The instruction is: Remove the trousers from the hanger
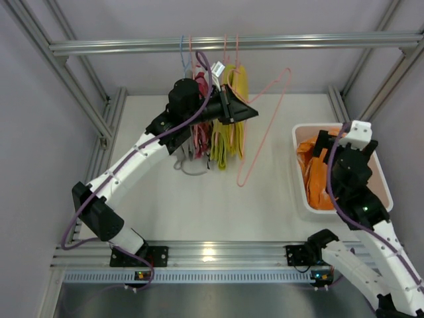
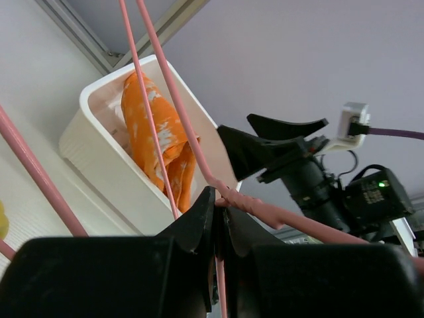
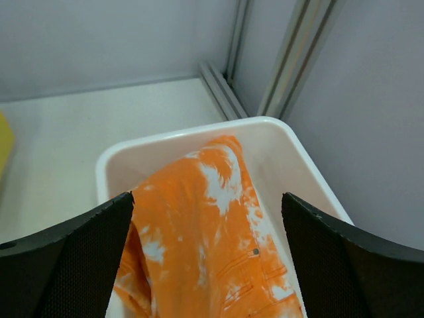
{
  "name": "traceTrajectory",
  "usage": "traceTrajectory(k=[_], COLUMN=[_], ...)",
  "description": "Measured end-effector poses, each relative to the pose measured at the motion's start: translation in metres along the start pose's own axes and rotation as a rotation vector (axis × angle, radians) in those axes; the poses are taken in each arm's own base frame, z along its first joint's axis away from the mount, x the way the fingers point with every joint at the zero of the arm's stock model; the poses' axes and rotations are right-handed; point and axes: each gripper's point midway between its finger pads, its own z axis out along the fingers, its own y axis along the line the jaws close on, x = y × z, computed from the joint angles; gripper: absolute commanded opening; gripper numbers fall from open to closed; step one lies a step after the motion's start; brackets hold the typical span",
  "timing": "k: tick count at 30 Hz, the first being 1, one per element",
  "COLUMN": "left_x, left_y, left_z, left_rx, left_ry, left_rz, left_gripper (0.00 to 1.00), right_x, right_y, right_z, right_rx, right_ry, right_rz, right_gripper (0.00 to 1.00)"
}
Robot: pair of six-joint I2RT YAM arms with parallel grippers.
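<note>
Left wrist and top external are both showing the left tool [image 2: 220, 199] pinching the hanger [image 2: 163, 66]. The right tool [image 3: 207, 199] is gaping over the trousers [image 3: 212, 225] inside the bin [image 3: 199, 129].

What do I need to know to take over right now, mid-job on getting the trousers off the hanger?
Left gripper: shut on the pink hanger, holding it out beside the hanging clothes. Nothing hangs on it.
Right gripper: open, fingers spread above the trousers, not gripping them.
Trousers: lying crumpled in the white bin at the table's right side.
Done: trousers are off the hanger and in the bin.
Left: probably pass the hanger to the right gripper.
</note>
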Motion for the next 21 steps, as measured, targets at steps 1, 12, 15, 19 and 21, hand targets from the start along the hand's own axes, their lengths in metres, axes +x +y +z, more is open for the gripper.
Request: traceTrajectory(k=[1, 12, 15, 19, 21], left_x=[0.0, 0.019, 0.035, 0.052, 0.059], left_y=[-0.001, -0.018, -0.037, -0.062, -0.072], left_z=[0.0, 0.018, 0.028, 0.039, 0.042], left_rx=[0.002, 0.015, -0.014, -0.115, -0.171], left_ry=[0.0, 0.035, 0.041, -0.015, -0.059], left_rz=[0.001, 0.092, 0.155, 0.247, 0.283], left_gripper=[0.0, 0.0, 0.0, 0.0, 0.0], right_x=[-0.01, -0.083, -0.092, -0.085, -0.081], right_y=[-0.002, -0.008, 0.016, 0.052, 0.069], right_z=[-0.005, -0.1, -0.121, -0.139, -0.146], right_rx=[-0.02, -0.448, -0.632, -0.843, -0.934], right_ry=[-0.014, -0.277, -0.297, -0.235, -0.187], right_rz=[0.031, 0.239, 0.254, 0.261, 0.273], right_gripper=[0.92, 0.84, 0.79, 0.78, 0.78])
